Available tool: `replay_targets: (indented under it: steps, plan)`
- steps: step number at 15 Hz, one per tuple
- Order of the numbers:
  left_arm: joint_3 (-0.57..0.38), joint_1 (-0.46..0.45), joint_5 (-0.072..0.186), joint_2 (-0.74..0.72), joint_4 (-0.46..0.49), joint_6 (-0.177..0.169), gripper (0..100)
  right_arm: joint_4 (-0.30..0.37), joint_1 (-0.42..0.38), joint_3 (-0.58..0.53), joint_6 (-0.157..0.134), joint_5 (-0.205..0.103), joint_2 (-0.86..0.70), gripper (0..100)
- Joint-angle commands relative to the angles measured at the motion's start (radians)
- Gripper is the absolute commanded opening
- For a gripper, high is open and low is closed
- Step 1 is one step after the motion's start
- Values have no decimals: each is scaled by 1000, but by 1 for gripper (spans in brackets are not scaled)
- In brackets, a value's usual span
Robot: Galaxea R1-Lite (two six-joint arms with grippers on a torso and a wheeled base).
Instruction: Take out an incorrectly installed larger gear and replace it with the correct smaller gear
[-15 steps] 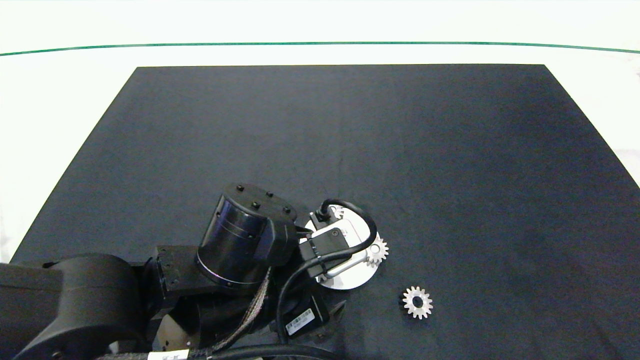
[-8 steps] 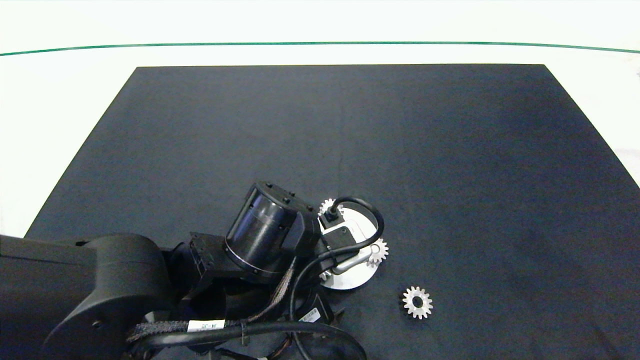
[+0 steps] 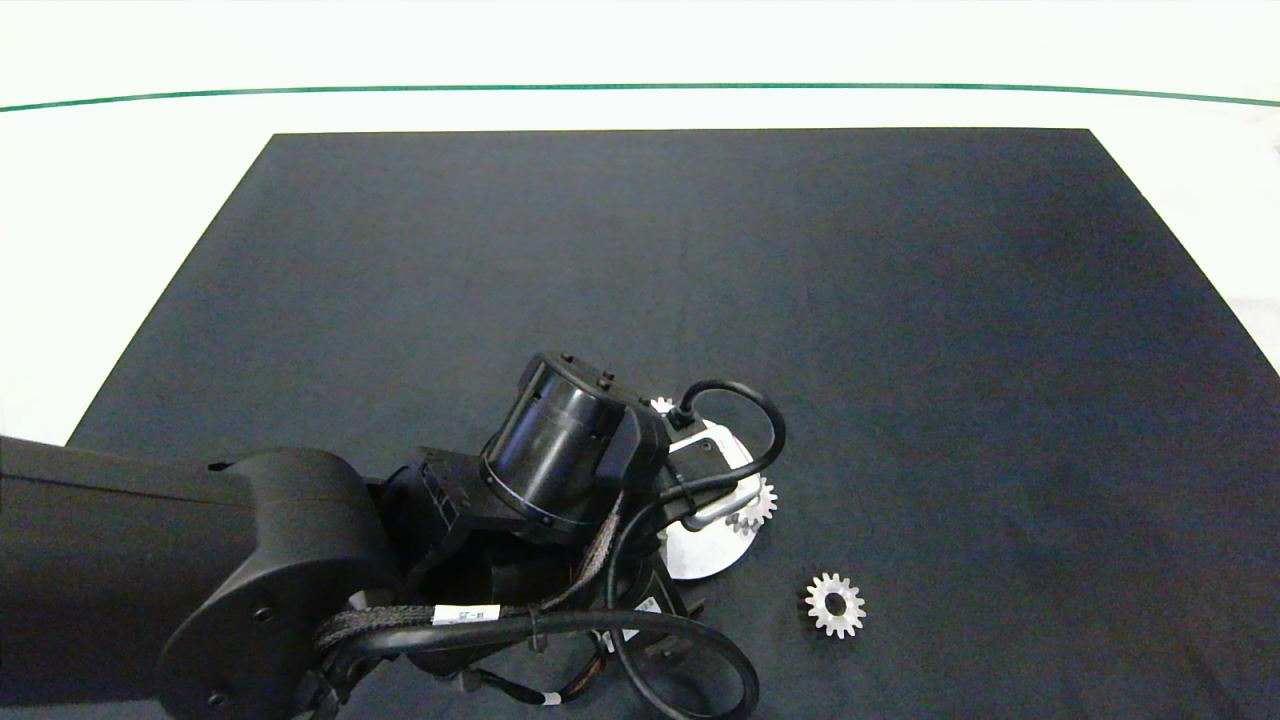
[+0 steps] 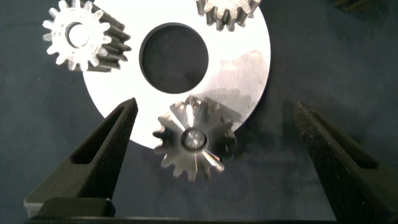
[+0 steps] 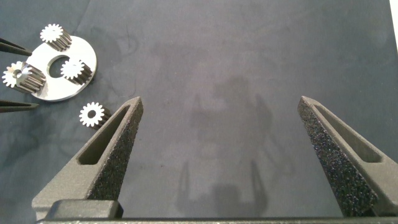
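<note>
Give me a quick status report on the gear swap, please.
Left gripper open, straddling the larger gear on the round plate. Right gripper open, idle off to the side. Smaller gear waiting on the mat. Nothing blocking.

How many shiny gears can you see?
4. Three sit on the round silver plate: the larger gear between the open left gripper fingers, and two others near its rim. The smaller gear lies alone on the black mat.
</note>
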Motion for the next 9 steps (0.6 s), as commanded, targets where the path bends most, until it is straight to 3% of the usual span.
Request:
replay_targets:
  steps: [1,7,9]
  plan:
    - [-14,15,2,26,-1,3,100,1,0,2,0,0,0,100]
    - [-12,33,2,31,1,4,99,1,0,2,0,0,0,100]
    - [-14,32,2,31,1,4,95,1,0,2,0,0,0,100]
